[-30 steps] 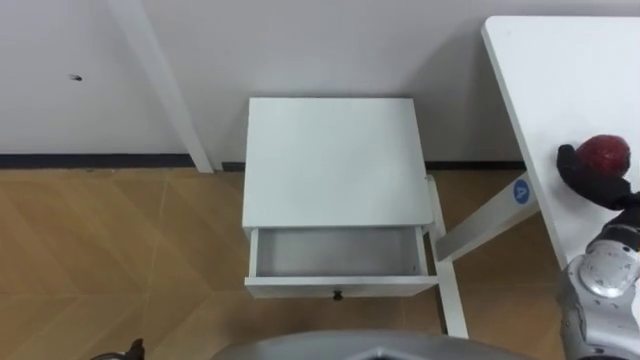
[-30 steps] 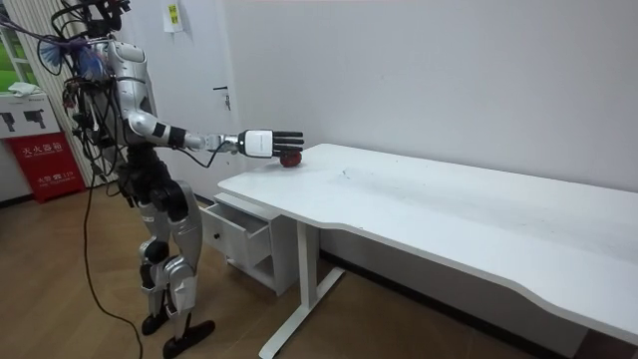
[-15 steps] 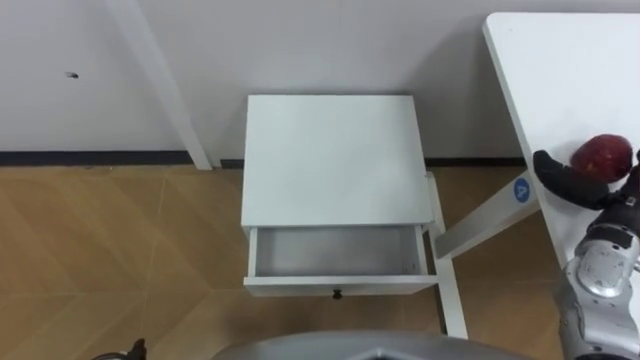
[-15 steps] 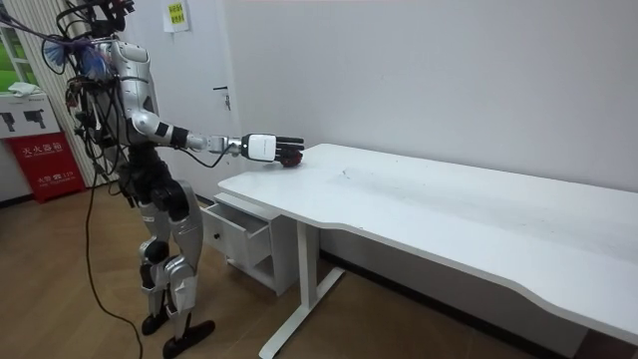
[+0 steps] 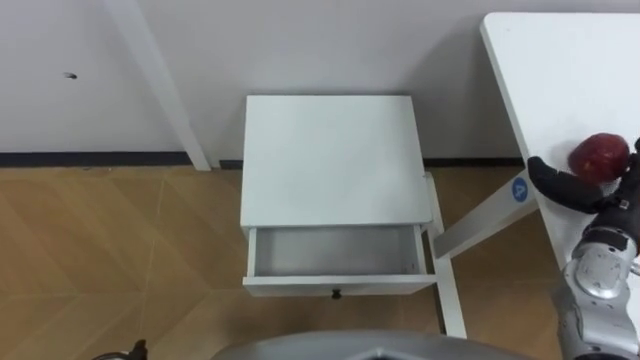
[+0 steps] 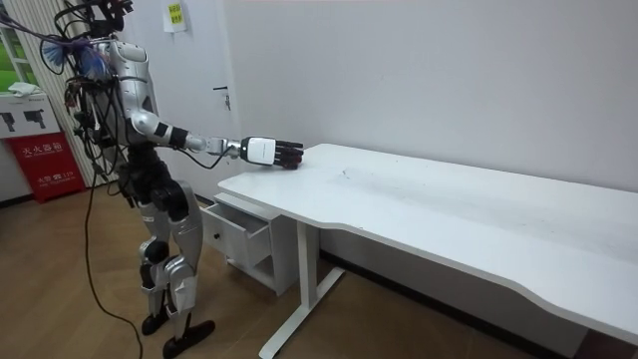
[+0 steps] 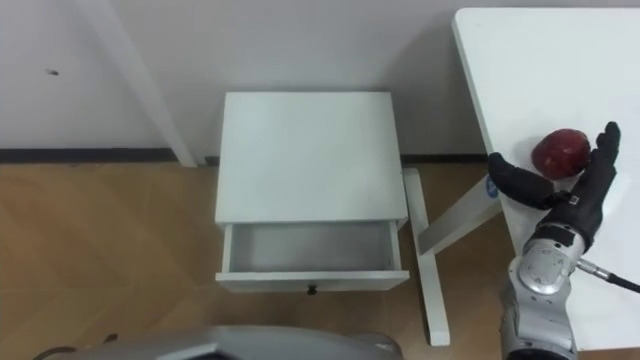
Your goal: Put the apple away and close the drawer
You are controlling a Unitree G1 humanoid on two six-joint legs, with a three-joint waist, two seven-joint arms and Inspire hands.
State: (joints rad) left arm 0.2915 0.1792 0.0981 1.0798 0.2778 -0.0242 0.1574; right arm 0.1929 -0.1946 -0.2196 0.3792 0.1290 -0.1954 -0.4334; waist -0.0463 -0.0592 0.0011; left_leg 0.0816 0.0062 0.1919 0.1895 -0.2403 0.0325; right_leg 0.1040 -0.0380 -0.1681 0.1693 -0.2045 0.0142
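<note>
A dark red apple (image 5: 598,155) (image 7: 560,151) lies near the left edge of the white table (image 5: 570,60). My right hand (image 7: 572,203) is open around it: the thumb reaches along its near left side and the straight fingers (image 7: 602,150) stand at its right. In the room view that hand (image 6: 264,150) rests at the table's corner over the apple. The white bedside cabinet (image 5: 330,160) stands against the wall, and its drawer (image 5: 335,252) is pulled out and empty. A dark bit of my left hand (image 5: 130,349) shows at the lower left edge.
The table's slanted white leg (image 5: 480,225) stands between the cabinet and the table top. A white post (image 5: 165,90) leans against the wall left of the cabinet. Wooden floor surrounds the cabinet. A red box (image 6: 45,165) stands behind me.
My right thumb has spread away from the apple's left side and now lies lower and farther left. In the room view the hand has sunk onto the apple. The apple has stayed put.
</note>
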